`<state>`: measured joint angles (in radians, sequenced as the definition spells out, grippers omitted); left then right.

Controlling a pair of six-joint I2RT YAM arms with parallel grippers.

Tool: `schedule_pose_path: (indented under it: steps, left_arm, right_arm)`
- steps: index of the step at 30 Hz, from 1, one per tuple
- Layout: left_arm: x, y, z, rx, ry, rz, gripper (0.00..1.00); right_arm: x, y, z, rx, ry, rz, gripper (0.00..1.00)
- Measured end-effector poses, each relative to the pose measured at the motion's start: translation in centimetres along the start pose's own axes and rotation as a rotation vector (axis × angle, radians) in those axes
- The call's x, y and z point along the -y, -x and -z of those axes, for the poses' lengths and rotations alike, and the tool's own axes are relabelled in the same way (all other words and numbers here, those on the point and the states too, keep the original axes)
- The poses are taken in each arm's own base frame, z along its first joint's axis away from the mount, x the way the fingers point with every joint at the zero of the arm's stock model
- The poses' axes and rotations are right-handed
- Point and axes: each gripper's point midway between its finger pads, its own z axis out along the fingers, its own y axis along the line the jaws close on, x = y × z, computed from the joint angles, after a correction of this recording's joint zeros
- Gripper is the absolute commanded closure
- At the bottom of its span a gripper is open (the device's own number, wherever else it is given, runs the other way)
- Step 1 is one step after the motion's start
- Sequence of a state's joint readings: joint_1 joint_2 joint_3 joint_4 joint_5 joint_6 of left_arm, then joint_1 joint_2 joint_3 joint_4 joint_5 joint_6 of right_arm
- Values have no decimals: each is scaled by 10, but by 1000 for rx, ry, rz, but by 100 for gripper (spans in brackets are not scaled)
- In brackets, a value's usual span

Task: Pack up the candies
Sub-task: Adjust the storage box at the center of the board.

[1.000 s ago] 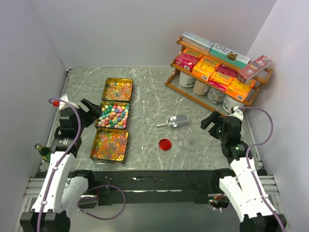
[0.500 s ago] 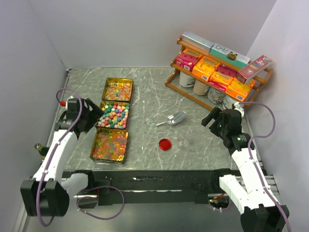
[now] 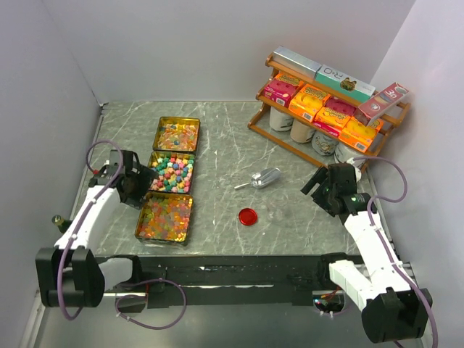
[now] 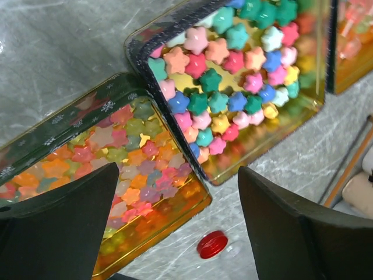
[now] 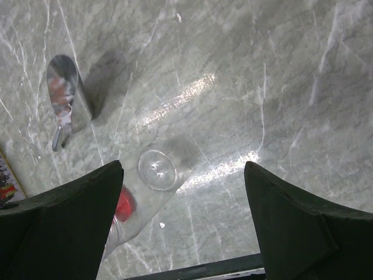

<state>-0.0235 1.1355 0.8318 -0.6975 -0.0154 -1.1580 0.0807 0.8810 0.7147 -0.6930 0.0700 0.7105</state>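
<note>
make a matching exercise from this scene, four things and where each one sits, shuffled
1 silver metal scoop
2 red round lid
3 star-shaped candies
4 orange cardboard boxes

a on the wooden rack
b in the middle gold tin
c on the marble table, nearer the arm bases than the scoop
d on the table, between that tin and the rack

Pairs: 1-d, 2-c, 3-b, 4-a

Along the left edge of the marble table [image 3: 225, 138], a column of three open tins [image 3: 193, 172] stands packed wall to wall. A strip of table wider than a tin runs between them and that edge. A wooden rack [image 3: 288, 142] loaded with boxes [image 3: 319, 101] and jars [image 3: 301, 130] blocks the far right corner. Mid-table lie a metal scoop [image 3: 264, 179], a red lid [image 3: 248, 216] and, just beside the lid, a clear container [image 5: 157, 170]. The far middle of the table is bare, as is the stretch between tins and scoop.
</note>
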Motion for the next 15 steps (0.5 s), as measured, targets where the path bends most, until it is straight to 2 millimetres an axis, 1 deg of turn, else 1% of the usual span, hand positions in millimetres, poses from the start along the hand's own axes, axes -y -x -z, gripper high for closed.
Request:
schedule_pose_path:
  steps: [5, 8, 11, 12, 15]
  left_arm:
    - [-4, -4, -20, -30, 59, 47, 17]
    - [-5, -8, -35, -56, 85, 56, 22]
    - [-7, -13, -49, -85, 106, 58, 30]
    - [-7, -15, -53, -94, 111, 58, 35]
    - [-6, -17, -61, -105, 115, 58, 44]
  right_arm:
    - [-1, -1, 0, -6, 5, -6, 11]
    - [-1, -1, -1, -13, -4, -5, 11]
    - [-2, 2, -1, -10, -11, -3, 11]
    - [-3, 4, -1, -5, -10, -2, 11]
    - [-4, 8, 1, 11, -11, 0, 12]
